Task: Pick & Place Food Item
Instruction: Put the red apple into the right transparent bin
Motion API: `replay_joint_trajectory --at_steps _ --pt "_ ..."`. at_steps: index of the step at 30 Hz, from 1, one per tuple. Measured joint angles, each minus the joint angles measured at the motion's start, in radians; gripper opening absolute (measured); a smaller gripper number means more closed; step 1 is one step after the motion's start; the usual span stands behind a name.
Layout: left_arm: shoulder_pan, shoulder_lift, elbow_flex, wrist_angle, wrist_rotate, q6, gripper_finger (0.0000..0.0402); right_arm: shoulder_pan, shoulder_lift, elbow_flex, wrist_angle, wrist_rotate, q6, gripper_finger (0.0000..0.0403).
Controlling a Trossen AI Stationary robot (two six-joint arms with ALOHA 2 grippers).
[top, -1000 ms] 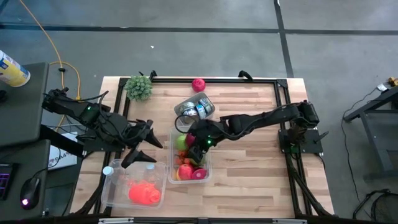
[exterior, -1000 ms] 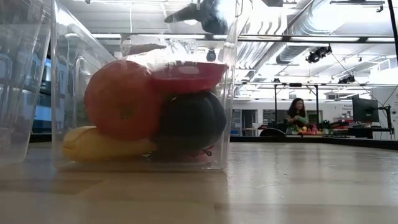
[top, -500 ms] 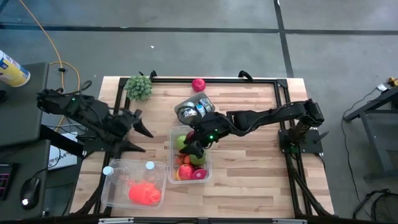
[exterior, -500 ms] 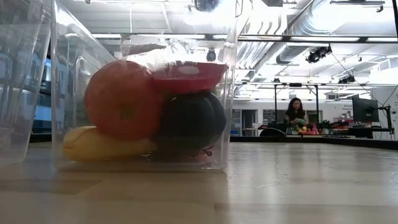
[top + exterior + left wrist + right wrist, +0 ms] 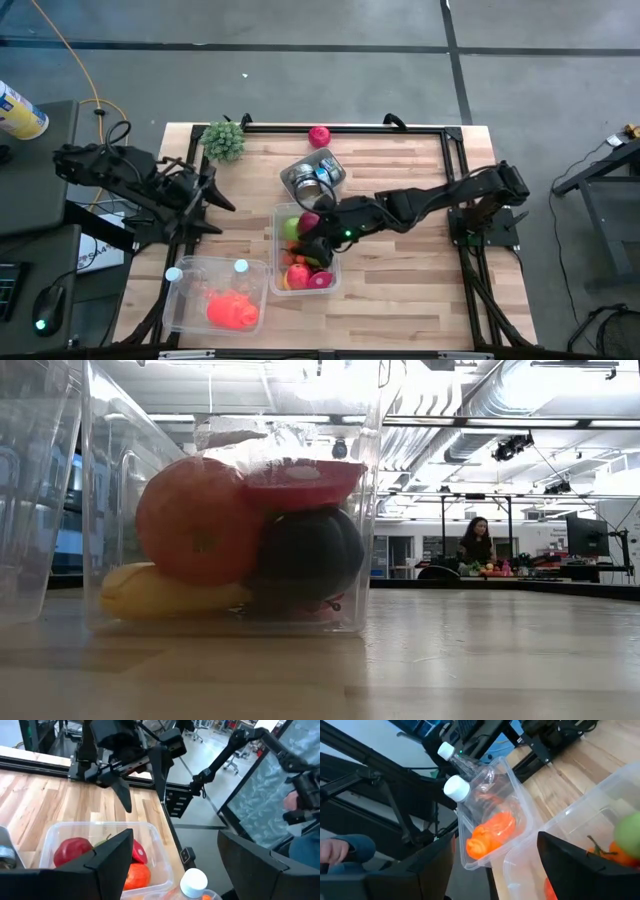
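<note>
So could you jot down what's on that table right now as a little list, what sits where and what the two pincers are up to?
table: wooden top
food bin: clear box holding mixed fruit, near the middle
second bin: clear box with an orange item and two capped bottles
loose items: green bunch, pink fruit, box of tins
left pincer: open, empty, at the table's left edge
right pincer: over the food bin; holding anything, cannot tell

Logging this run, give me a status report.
Right gripper open over fruit bin. Left gripper open, moving slowly at table's left edge. Nothing held, nothing in the way.
</note>
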Motion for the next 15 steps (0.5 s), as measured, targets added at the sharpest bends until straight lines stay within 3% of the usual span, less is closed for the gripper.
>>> replay_joint_trajectory --at_steps 9,15 --pt "0.037 0.102 0.000 0.056 0.003 0.074 0.0281 0.089 -0.031 -0.001 -0.018 0.032 0.076 0.0270" --pt "0.246 0.217 0.078 0.063 0.183 0.075 0.0281 0.117 -0.090 0.000 -0.029 0.041 0.046 0.0270"
